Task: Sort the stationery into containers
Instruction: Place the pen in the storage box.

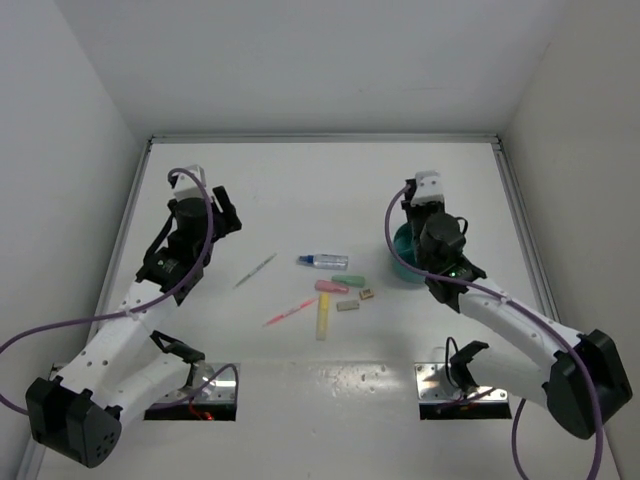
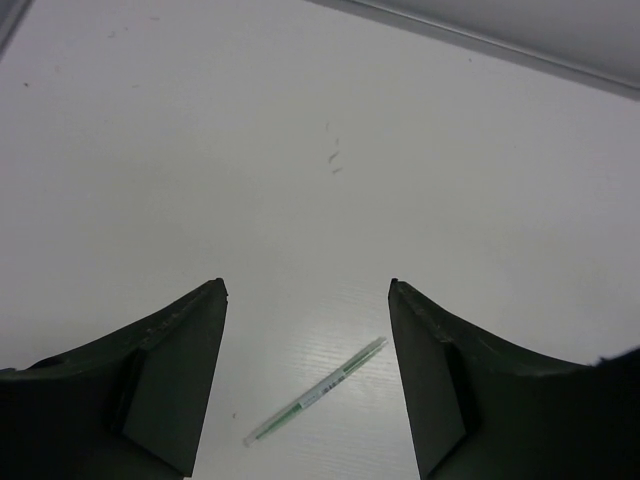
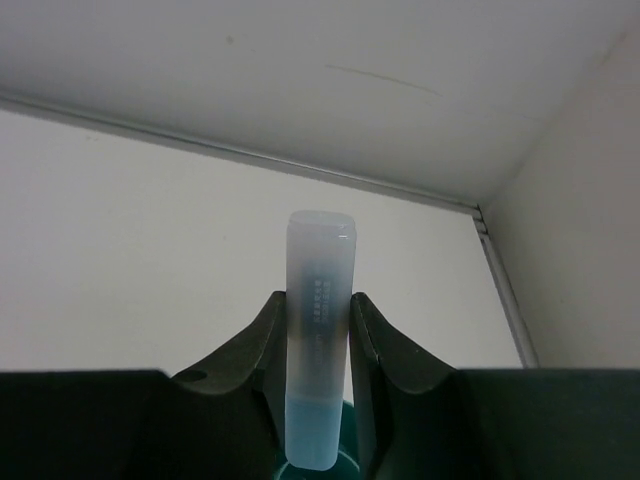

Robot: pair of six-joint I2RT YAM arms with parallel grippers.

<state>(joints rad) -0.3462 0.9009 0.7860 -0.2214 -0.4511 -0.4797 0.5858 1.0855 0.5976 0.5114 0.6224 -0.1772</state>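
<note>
My right gripper (image 3: 318, 298) is shut on a translucent blue-white marker (image 3: 318, 400), which stands upright between the fingers with its lower end over the teal cup's rim (image 3: 348, 472). From above, that gripper (image 1: 412, 212) hovers over the teal cup (image 1: 402, 262). My left gripper (image 2: 307, 285) is open above the table, and a thin white-and-green pen (image 2: 316, 390) lies below and between its fingers, untouched. The top view shows the left gripper (image 1: 228, 212) to the upper left of this pen (image 1: 256, 270).
Mid-table lie a blue-white marker (image 1: 322, 261), a green stick (image 1: 348, 280), a pink stick (image 1: 331, 287), a tan block (image 1: 367, 294), a grey block (image 1: 347, 306), a pink pen (image 1: 290, 312) and a yellow highlighter (image 1: 322, 318). White walls close in the table.
</note>
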